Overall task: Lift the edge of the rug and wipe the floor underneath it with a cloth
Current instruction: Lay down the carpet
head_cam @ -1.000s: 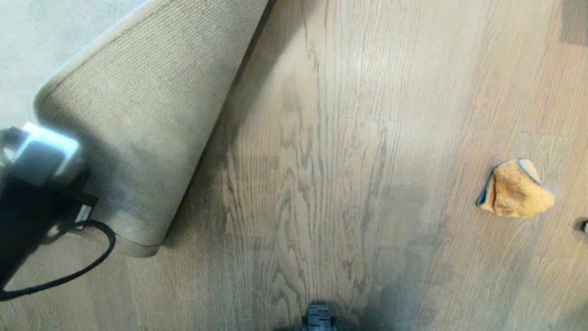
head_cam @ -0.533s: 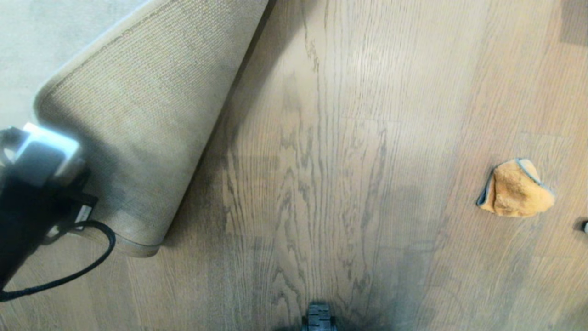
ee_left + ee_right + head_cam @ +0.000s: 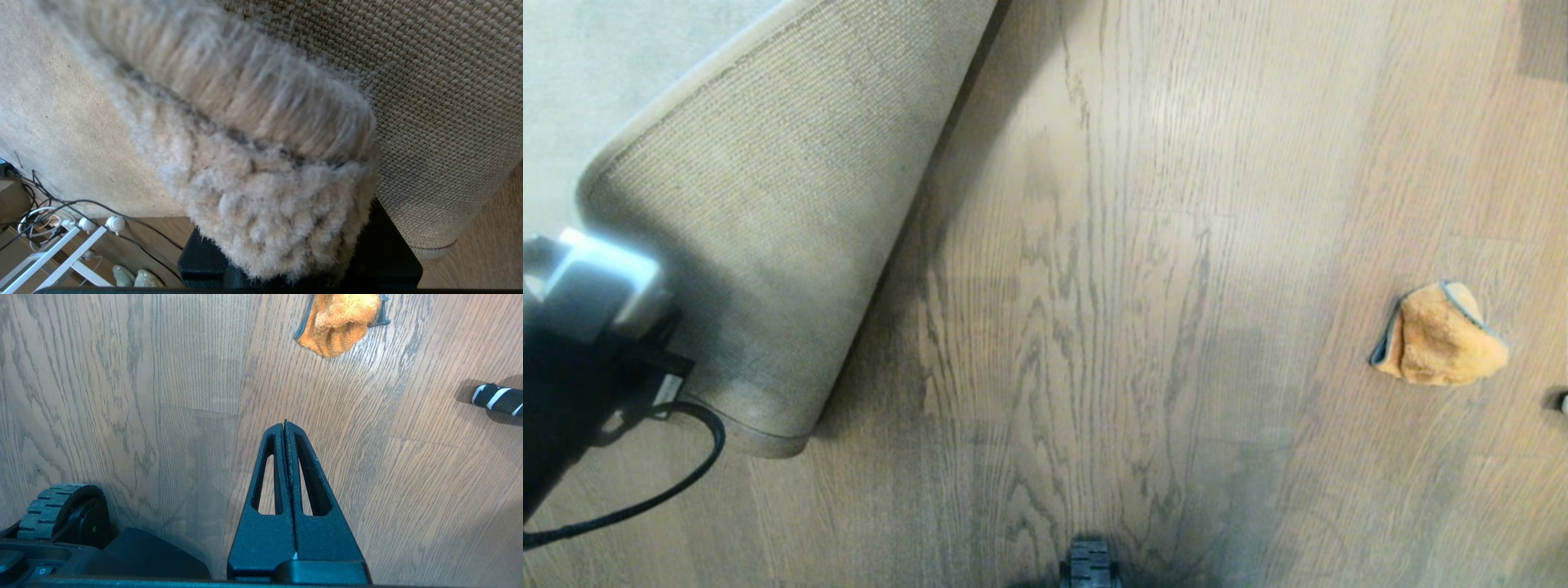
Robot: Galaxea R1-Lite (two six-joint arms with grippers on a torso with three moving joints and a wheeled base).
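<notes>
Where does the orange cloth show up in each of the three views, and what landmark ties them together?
Head view: the orange cloth lies bunched on the floor at the right, past mid-height.
Left wrist view: not in it; the folded-back rug edge fills it.
Right wrist view: at the top, right of centre, beyond the shut right gripper.
Shared landmark: the base wheel, also in the right wrist view.

- The rug edge (image 3: pixel 261 171) has short, fuzzy pale pile; its turned-up backing (image 3: pixel 784 204) is a coarse, rough tan weave.
- The floor (image 3: pixel 1111 245) is wood-grain plank, smooth with a soft sheen.
- The cloth (image 3: pixel 1441 335) is fluffy orange microfibre with grey trim.
- The right gripper (image 3: pixel 285 426) is matt, finely textured black plastic.
</notes>
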